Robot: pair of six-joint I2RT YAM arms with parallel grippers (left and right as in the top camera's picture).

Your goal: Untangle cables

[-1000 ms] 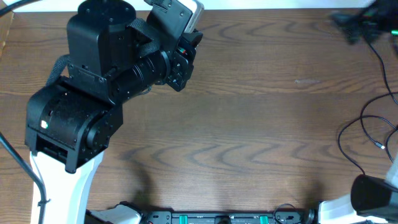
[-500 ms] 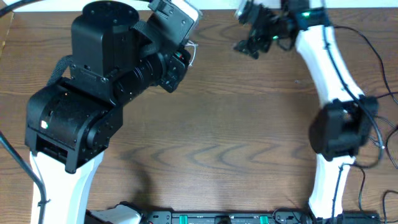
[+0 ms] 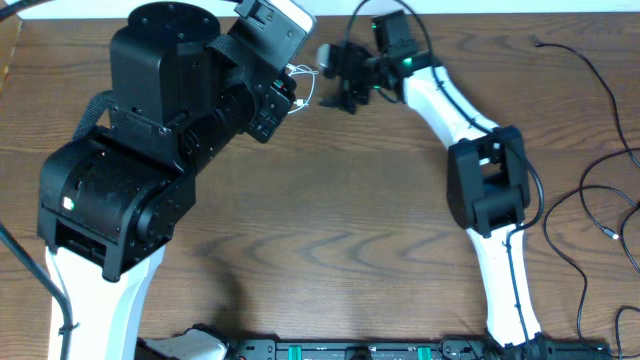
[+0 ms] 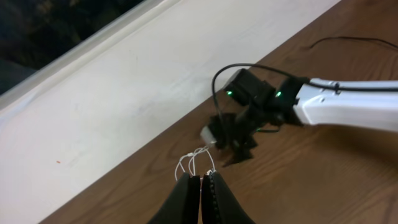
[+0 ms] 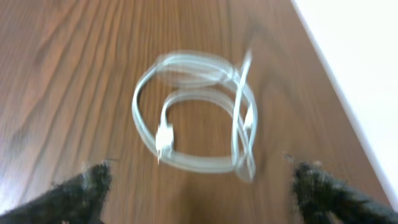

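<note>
The left end effector sits above the bench near the middle of its far edge, under the bulk of its arm, with its fingers pressed together. Thin loops of the white cable lie on the bench far below its tips. No strand is caught between the fingers.

In the right wrist view the white cable is a small coil of several overlapping turns near the bench's far edge, with two small plugs lying inside the loops. That picture is motion-blurred.

Just right of the coil, the right end effector faces it with its fingers spread wide, one on each side of the coil. They are near it but touching nothing.

Far to the right, thin black cables trail along the bench edge in loose curves that seem to cross one another. A small plug shows at one end.

As a judgement, the task is partly done. The white cable is well apart from the black ones, so that separation looks complete. The coil itself has not been opened out, and the black cables look unsorted.
</note>
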